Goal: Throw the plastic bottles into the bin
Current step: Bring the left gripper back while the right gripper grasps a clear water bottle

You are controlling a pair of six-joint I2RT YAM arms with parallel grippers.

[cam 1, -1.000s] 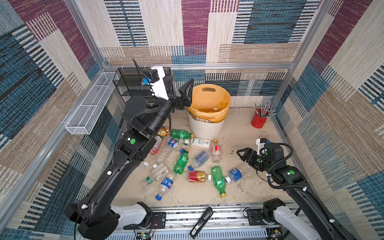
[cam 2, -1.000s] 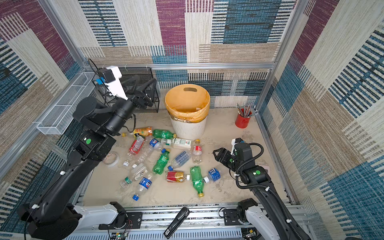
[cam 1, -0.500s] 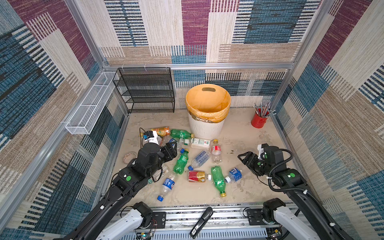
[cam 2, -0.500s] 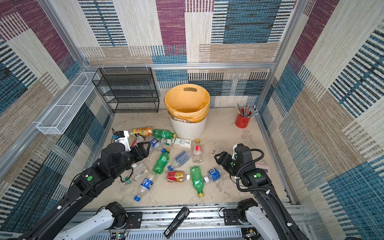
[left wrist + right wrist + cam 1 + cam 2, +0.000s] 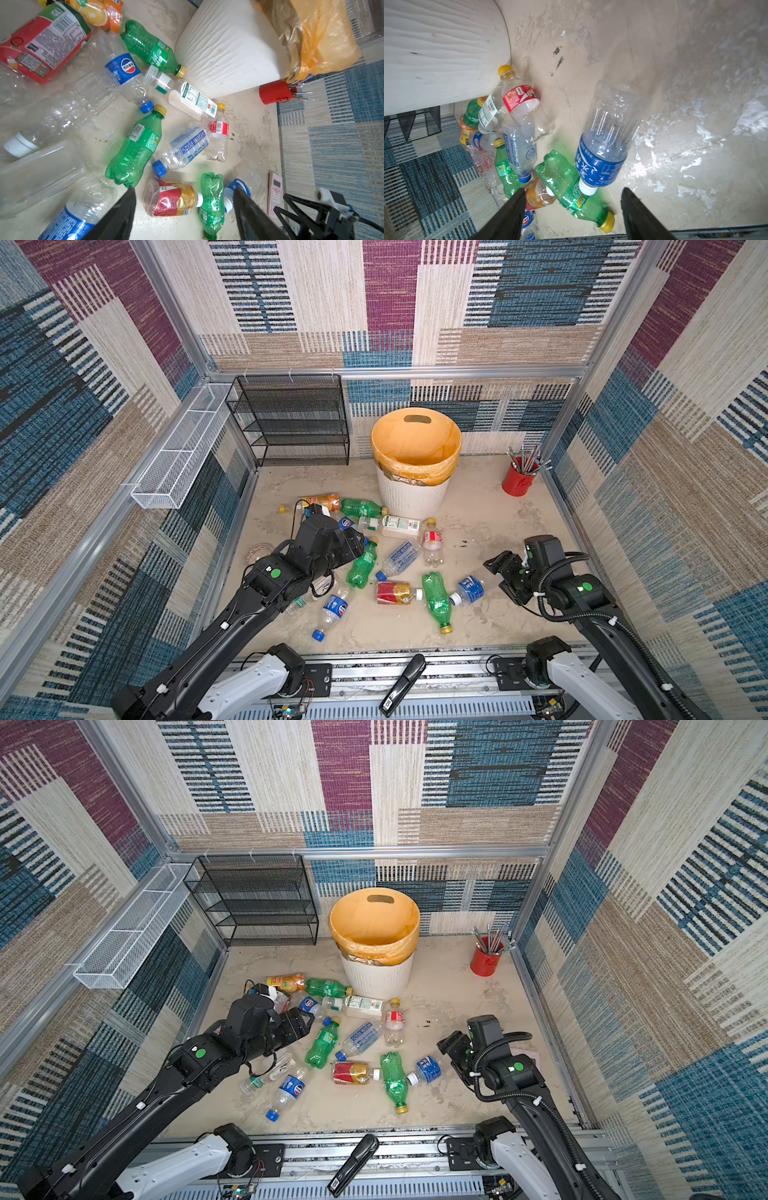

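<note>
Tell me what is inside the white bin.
Only the orange liner shows inside the bin, with a handle slot in its far side. No bottle is visible there. The near rim covers the bin's bottom, so anything lying low cannot be seen.

left pincer (image 5: 183, 188): low, jaws apart, empty | right pincer (image 5: 573, 189): low, jaws apart, empty

Left arm (image 5: 232, 614): black links, white base link, round green sticker, white cable ties, thin black cable at wrist.
Right arm (image 5: 575, 597): same finish, green sticker, black corrugated hose along forearm.
Left gripper (image 5: 182, 188), right gripper (image 5: 573, 188): black tapered fingers.
</note>
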